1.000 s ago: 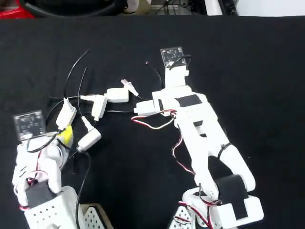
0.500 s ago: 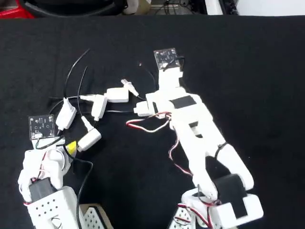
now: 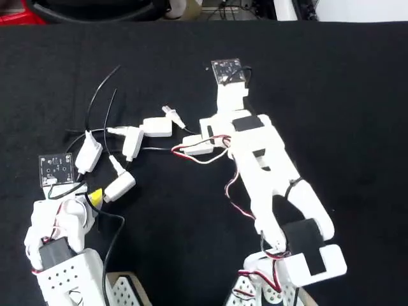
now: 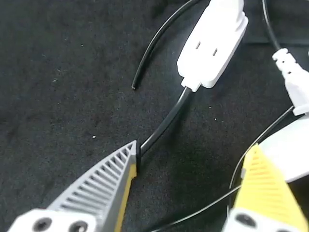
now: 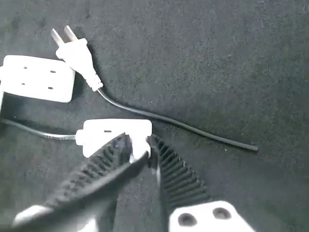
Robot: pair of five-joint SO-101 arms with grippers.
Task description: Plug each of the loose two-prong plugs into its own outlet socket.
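Left gripper (image 4: 193, 146), jaws open and empty, astride a black cord (image 4: 161, 125) at the near left of the counter (image 3: 331, 95). We noted it had come down a little. Right gripper (image 5: 140, 145), jaws clamped on a white plug above a white socket (image 5: 104, 130), had barely shifted. Another loose plug (image 5: 77, 50) lay just far-left of it, so we judged mating not yet begun.
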